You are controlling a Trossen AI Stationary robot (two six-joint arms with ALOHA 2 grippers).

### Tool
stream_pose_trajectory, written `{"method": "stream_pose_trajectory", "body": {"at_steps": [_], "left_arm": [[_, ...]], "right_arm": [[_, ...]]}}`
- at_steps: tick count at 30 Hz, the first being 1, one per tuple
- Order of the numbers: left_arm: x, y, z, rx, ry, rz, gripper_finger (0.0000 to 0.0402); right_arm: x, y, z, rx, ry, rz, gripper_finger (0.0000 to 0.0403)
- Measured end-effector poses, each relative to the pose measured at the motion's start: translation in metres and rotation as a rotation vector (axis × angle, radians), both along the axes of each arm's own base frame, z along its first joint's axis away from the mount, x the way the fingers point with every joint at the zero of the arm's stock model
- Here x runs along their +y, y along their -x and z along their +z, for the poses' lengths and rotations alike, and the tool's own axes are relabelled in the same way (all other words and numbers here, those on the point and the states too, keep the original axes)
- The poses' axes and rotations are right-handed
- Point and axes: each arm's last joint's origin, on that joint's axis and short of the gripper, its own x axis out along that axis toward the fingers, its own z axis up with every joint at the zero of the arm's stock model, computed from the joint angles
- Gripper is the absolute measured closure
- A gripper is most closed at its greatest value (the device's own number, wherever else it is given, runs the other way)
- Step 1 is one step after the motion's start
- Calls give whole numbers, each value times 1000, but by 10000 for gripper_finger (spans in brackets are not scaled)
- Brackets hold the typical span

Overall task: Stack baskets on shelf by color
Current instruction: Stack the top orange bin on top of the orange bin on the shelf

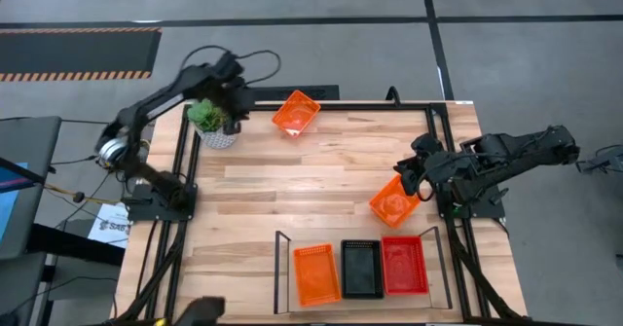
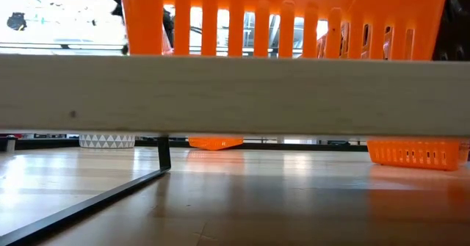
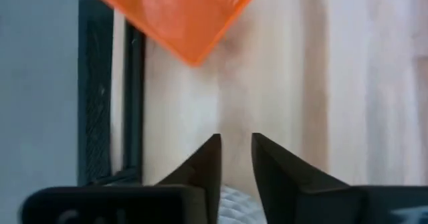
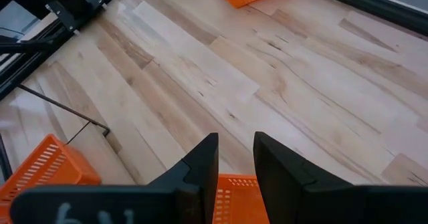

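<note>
The shelf [image 1: 284,287] stands at the table's near edge and carries an orange basket [image 1: 316,273], a black basket [image 1: 361,269] and a red basket [image 1: 404,265] side by side. A second orange basket [image 1: 296,112] lies on the table near the far edge. My left gripper [image 3: 236,140] hovers by it, above a potted plant [image 1: 211,120], open by a narrow gap with nothing between its fingers. A third orange basket [image 1: 393,203] is at the right, and my right gripper [image 4: 235,144] hovers above it, partly open. My right gripper has nothing between its two fingers. The fingers slant down from the table's right side. In the low view the basket [image 2: 415,153] sits level, its bottom down at the tabletop.
The potted plant in its white patterned pot [image 2: 107,140] stands at the table's far left corner. Black frame rails [image 1: 180,170] run along the table's left, right and far edges. The shelf's thin black end frames [image 1: 277,258] rise at both ends. Bare wood fills the table's middle.
</note>
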Motion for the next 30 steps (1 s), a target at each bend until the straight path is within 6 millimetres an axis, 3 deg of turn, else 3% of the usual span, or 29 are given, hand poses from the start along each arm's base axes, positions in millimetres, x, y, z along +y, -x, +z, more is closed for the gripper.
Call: {"method": "stream_pose_trajectory", "body": {"at_steps": [5,11,20,30], "left_arm": [[-23,18,-10,-228,-195,-137,356],[-27,4,-41,-266,-498,-324,345],[-21,-28,-70,-169,-395,-274,287],[-10,-59,-81,-139,-360,-333,205]], "right_arm": [[0,0,0,-13,-30,-31,285],[-2,0,0,-22,-45,-59,285],[-8,-1,0,-22,-44,-98,285],[-8,-1,0,-22,-45,-100,285]]}}
